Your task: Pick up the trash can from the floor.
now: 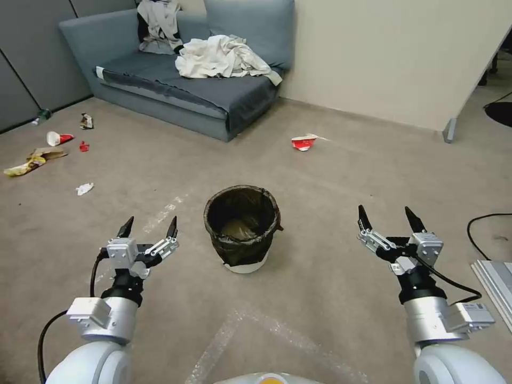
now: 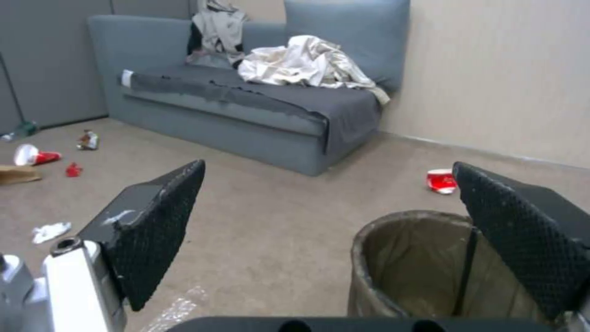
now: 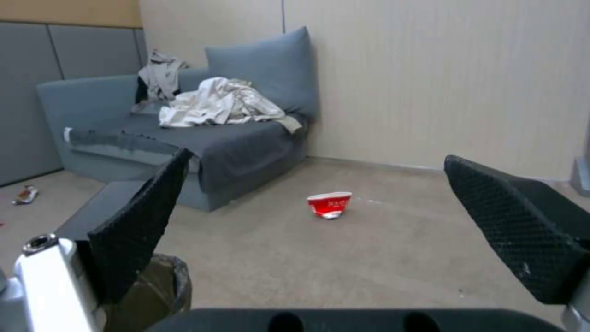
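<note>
Trash can (image 1: 242, 228): upright on the floor (image 1: 330, 192), between the two claws, nearer the left claw; dark bag folded over rim, white base showing below.
Left claw (image 1: 149, 228): fingers spread wide, nothing held; hovering beside the can, apart from it.
Right claw (image 1: 388, 220): fingers spread wide, nothing held; well apart from the can on its other side.
Hidden / cut off: can's far wall partly behind a left claw finger (image 2: 522, 240) in left wrist view; can (image 3: 163, 286) mostly behind a right claw finger in right wrist view; contents at can bottom hard to make out.
Open room: bare carpet between each claw and the can; tape marks (image 1: 240, 330) on floor just ahead of robot base.
Edges: sofa (image 1: 176, 80) beyond left claw; crushed red cup (image 1: 304, 142) ahead of the can; black cable (image 1: 480, 224) and grey panel edge (image 1: 496, 282) just outside right claw.
Litter: scraps (image 1: 53, 149) on floor far out past left claw.
</note>
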### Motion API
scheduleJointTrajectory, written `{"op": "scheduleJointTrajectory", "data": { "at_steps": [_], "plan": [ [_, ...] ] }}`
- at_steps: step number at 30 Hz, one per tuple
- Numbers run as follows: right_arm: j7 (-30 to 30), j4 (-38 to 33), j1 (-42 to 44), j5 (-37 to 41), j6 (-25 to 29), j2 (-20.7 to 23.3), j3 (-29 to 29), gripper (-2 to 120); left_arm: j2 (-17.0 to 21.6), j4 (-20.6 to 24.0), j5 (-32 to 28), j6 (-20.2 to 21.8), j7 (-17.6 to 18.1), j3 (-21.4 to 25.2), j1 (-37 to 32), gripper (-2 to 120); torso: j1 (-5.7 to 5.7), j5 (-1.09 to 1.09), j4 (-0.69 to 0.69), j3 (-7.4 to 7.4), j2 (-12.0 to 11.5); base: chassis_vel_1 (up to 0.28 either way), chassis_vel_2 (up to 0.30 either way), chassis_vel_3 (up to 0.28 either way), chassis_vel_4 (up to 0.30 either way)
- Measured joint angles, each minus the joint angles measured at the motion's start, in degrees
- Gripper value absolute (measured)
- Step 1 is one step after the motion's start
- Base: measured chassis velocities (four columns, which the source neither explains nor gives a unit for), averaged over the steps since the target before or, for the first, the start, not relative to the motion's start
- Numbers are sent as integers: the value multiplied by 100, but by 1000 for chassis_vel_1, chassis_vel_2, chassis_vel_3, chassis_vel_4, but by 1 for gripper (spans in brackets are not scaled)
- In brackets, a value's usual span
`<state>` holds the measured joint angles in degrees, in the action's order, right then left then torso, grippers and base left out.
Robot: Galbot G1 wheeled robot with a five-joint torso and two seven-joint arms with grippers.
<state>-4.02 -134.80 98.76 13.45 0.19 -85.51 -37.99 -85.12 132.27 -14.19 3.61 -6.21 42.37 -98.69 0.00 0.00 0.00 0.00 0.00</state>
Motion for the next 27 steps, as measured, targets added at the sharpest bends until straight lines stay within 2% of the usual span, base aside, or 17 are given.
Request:
{"op": "scheduleJointTrajectory", "data": {
  "at_steps": [21, 27],
  "plan": [
    [-152, 12, 11, 11, 37, -5, -36, 100, 2, 5, 55, -58, 14, 4, 23, 100, 0, 0, -1, 0, 0, 0, 0, 0, 0],
    [-172, 10, 17, 8, 38, -10, -36, 100, 5, -7, 55, -58, 14, 5, 29, 100, 0, 0, -1, 0, 0, -54, 61, 76, -45]
  ]
}}
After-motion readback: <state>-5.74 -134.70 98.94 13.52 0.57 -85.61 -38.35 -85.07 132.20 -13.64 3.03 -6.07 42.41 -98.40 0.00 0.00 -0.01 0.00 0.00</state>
